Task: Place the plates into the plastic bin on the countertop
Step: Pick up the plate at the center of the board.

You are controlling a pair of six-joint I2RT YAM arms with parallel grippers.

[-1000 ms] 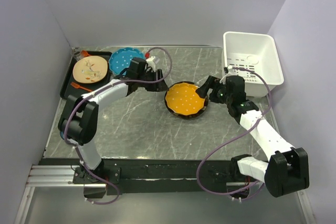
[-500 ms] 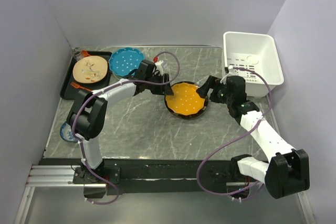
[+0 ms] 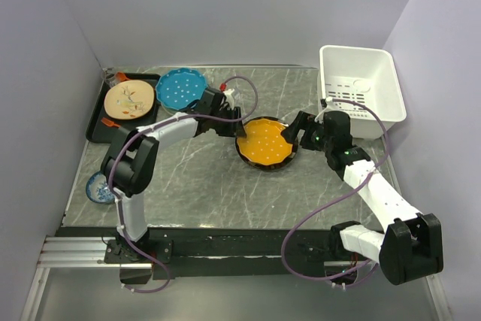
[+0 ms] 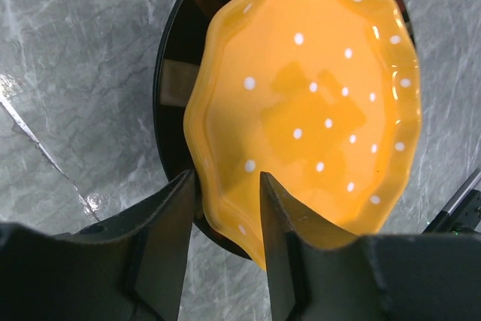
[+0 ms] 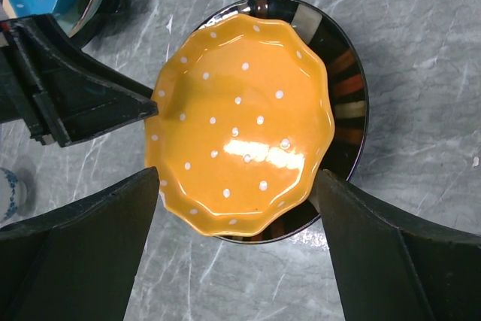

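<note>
Fingers point(image 4: 167, 246) of my left gripper point(image 4: 227, 186) stand half-parted astride the orange plate's point(image 4: 316, 110) rim, not clamped, my right gripper point(image 5: 237, 178) wide and empty above it, the plate atop a dark striped plate point(image 4: 176, 80) mid-surface point(image 3: 203, 178), well apart from the plastic bin point(image 3: 342, 84).

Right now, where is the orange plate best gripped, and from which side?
Grip the orange plate by its wavy rim, from the side of the left gripper. It lies flat on a dark striped plate, so only the thin raised rim suits a pinch; that gripper's open jaws straddle it there.
</note>
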